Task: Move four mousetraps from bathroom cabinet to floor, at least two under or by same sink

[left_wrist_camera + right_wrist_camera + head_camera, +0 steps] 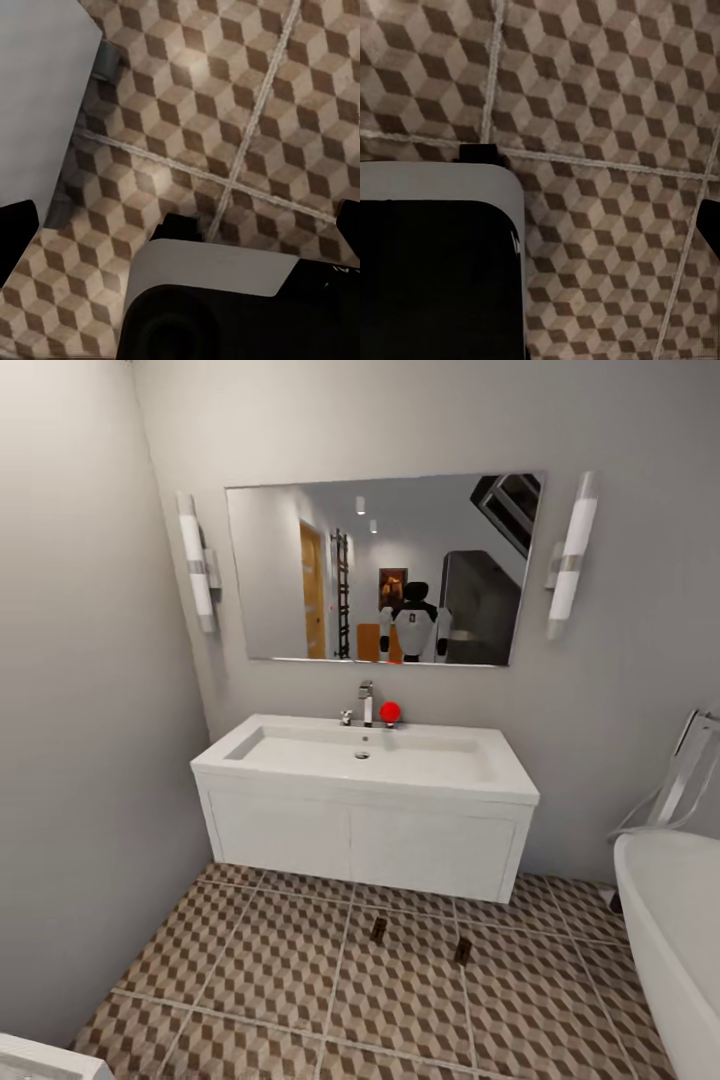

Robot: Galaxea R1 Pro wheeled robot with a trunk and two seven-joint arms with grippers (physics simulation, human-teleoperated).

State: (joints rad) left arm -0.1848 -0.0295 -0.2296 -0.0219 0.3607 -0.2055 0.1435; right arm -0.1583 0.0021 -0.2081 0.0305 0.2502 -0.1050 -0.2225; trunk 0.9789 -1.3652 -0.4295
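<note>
- Left gripper (180, 217): dark fingertips at the frame edges, spread wide, empty, over the floor (225, 97).
- 2 mousetraps lie on the tiles just before the sink unit (365, 830): one (378, 930) left, one (462, 951) right.
- Right gripper: only one fingertip (711, 225) shows; it is open and empty.

Soft, even light fills the room; two wall lamps (197, 572) flank the mirror (380, 568), which reflects ceiling spots. Faint shadow lies under the sink (365, 760). Both wrist views look dimmer and slightly blurred, with a pale sheen on the floor (196, 69).
</note>
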